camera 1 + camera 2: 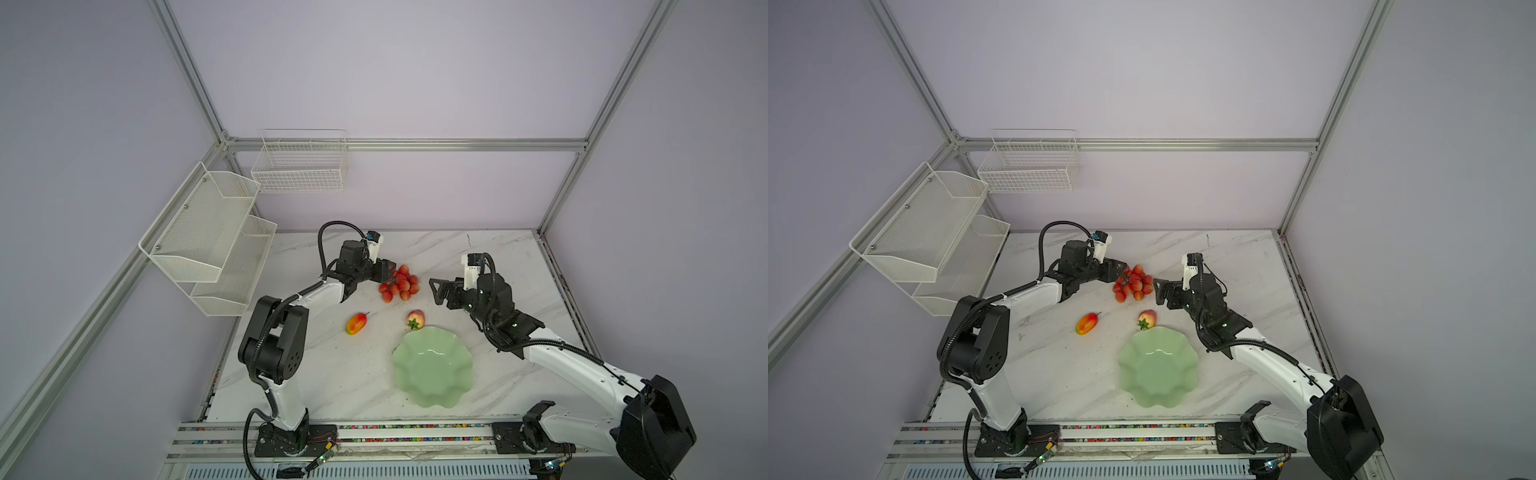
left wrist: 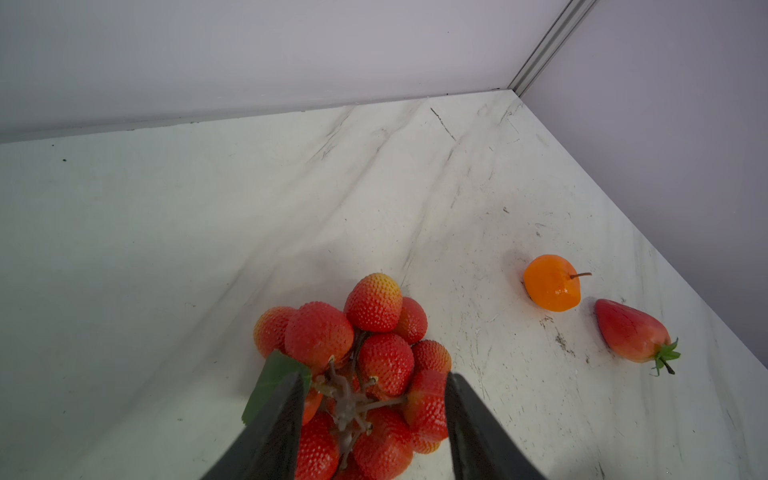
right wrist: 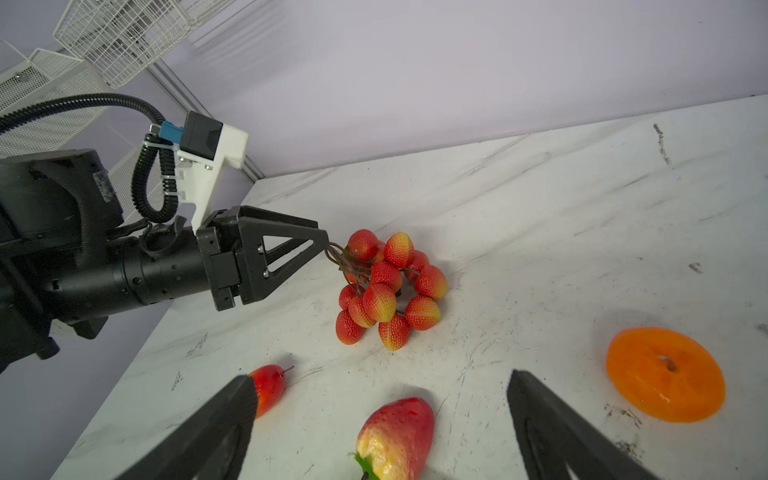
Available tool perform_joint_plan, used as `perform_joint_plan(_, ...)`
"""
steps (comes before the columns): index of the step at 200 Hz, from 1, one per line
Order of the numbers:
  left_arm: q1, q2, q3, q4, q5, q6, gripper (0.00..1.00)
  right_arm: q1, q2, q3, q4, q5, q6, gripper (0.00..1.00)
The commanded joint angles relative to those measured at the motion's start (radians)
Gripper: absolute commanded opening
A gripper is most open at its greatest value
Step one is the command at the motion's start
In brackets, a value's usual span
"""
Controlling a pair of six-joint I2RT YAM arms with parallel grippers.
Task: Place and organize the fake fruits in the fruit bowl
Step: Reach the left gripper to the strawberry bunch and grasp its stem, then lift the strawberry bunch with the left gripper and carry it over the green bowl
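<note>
Our left gripper (image 2: 374, 376) straddles the stem of the red bunch (image 2: 320, 332), jaws half spread, not yet pinching. We should close on the stem itself, not the berries, then lift gently.

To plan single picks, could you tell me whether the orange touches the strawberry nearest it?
Apart: the left wrist view shows bare table between orange and strawberry.

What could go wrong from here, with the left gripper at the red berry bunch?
The left gripper brackets the thin stem end of the red plastic berry bunch, so it might slip or swing when lifted. The open right gripper hovers close beside the bunch; the two grippers might collide. The red-yellow plastic strawberry lies by the rim of the pale green scalloped bowl and could get knocked away.
</note>
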Motion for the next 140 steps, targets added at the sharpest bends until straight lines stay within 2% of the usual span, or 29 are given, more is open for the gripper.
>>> perform_joint_plan(1, -0.007, 0.009, 0.097, 0.053, -0.018, -0.018, 0.53, 0.004, 0.037, 0.021, 0.001, -0.015, 0.007, 0.97)
perform_joint_plan(39, -0.007, 0.048, 0.117, 0.034, -0.009, -0.012, 0.46, 0.006, 0.106, 0.064, 0.018, -0.035, -0.002, 0.97)
perform_joint_plan(92, -0.015, 0.075, 0.116, 0.023, -0.013, -0.003, 0.43, 0.005, 0.146, 0.069, 0.042, -0.055, 0.010, 0.97)
perform_joint_plan(140, -0.017, 0.106, 0.137, -0.001, 0.006, 0.001, 0.29, 0.004, 0.140, 0.055, 0.034, -0.042, 0.002, 0.97)
